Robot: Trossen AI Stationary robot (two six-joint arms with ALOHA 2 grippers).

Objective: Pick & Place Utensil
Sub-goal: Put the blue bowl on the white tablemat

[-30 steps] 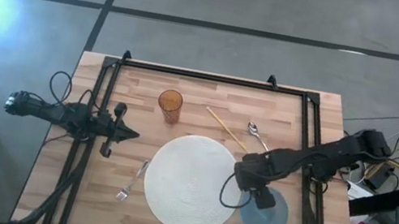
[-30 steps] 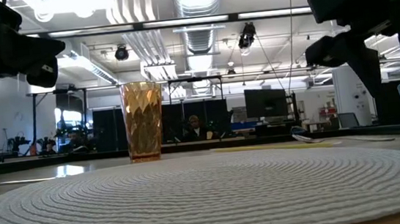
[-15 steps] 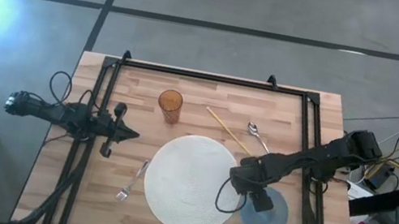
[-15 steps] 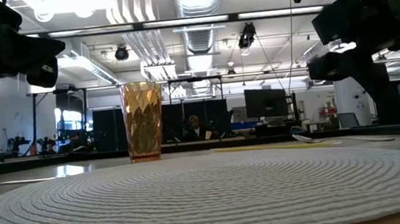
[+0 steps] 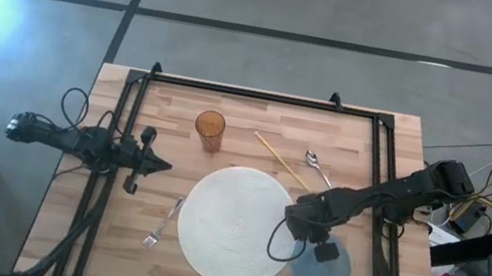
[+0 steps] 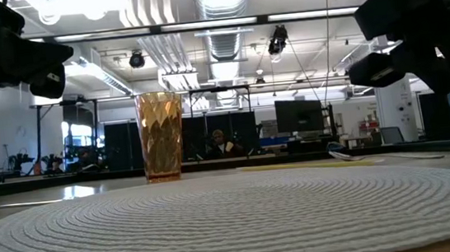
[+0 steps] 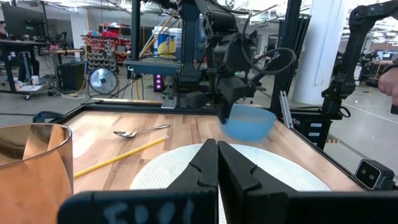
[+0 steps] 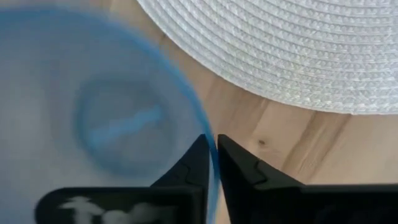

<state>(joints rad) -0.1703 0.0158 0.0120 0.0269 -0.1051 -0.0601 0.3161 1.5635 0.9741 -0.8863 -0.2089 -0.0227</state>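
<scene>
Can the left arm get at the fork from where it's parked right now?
Probably yes. The fork lies on bare wood beside the placemat, just inboard of the left gripper, with nothing between them; the right gripper is busy with the blue bowl.

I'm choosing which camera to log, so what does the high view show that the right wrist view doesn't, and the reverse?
Only the high view shows the cup, fork, spoon, yellow stick, and the left gripper waiting at the table's left edge. Only the right wrist view shows the right gripper with its fingers shut on the bowl's rim, and the mark inside the bowl. Both show the blue bowl, the white placemat and the wooden table.
</scene>
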